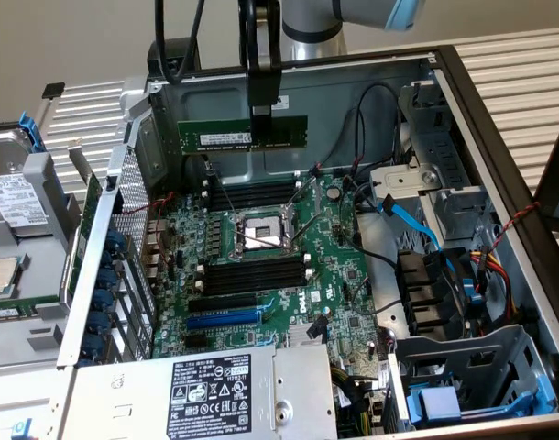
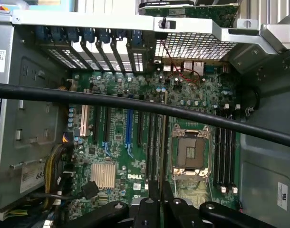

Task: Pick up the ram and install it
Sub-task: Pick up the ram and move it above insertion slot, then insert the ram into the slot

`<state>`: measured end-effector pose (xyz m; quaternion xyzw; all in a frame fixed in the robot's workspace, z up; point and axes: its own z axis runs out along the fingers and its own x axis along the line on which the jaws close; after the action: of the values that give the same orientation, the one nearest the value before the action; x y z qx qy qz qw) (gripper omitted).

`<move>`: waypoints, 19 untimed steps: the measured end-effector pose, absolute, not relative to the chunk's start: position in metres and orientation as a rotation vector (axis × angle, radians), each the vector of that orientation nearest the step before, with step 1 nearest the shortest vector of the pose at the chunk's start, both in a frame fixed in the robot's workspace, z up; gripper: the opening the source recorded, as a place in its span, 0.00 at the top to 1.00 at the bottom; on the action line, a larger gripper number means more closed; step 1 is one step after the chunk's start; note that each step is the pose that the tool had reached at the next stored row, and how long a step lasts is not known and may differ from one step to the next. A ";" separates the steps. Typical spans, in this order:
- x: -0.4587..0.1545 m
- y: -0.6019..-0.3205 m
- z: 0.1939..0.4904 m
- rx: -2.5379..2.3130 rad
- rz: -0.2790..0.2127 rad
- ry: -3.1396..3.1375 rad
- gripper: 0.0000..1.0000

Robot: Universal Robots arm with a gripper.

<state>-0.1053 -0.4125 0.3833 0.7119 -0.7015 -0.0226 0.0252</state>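
Observation:
The ram (image 1: 220,137), a long green stick with a white label, hangs level above the back part of the motherboard (image 1: 339,275) inside the open computer case. My gripper (image 1: 264,117) comes down from above and is shut on the stick's top edge, right of its middle. Below it lie black memory slots (image 1: 247,194) behind the bare CPU socket (image 1: 259,234), and more black slots (image 1: 252,275) in front of the socket. In the wrist view my gripper (image 2: 160,206) looks down on the board, over the black slots (image 2: 153,142) beside the socket (image 2: 188,154).
A blue slot (image 1: 223,319) lies near the front. The power supply (image 1: 215,394) fills the front left. Blue and black cables (image 1: 417,225) and a drive cage (image 1: 463,385) crowd the exterior view's right. A hard drive (image 1: 14,202) sits outside the case. A black cable (image 2: 135,102) crosses the wrist view.

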 end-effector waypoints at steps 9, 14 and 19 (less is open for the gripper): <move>-0.105 -0.413 0.383 2.201 -0.070 -2.169 0.86; -0.106 -0.412 0.382 2.205 -0.071 -2.172 0.86; -0.107 -0.412 0.377 2.222 -0.106 -2.187 0.86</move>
<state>-0.1066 -0.4124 0.3771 0.7122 -0.7010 -0.0341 0.0113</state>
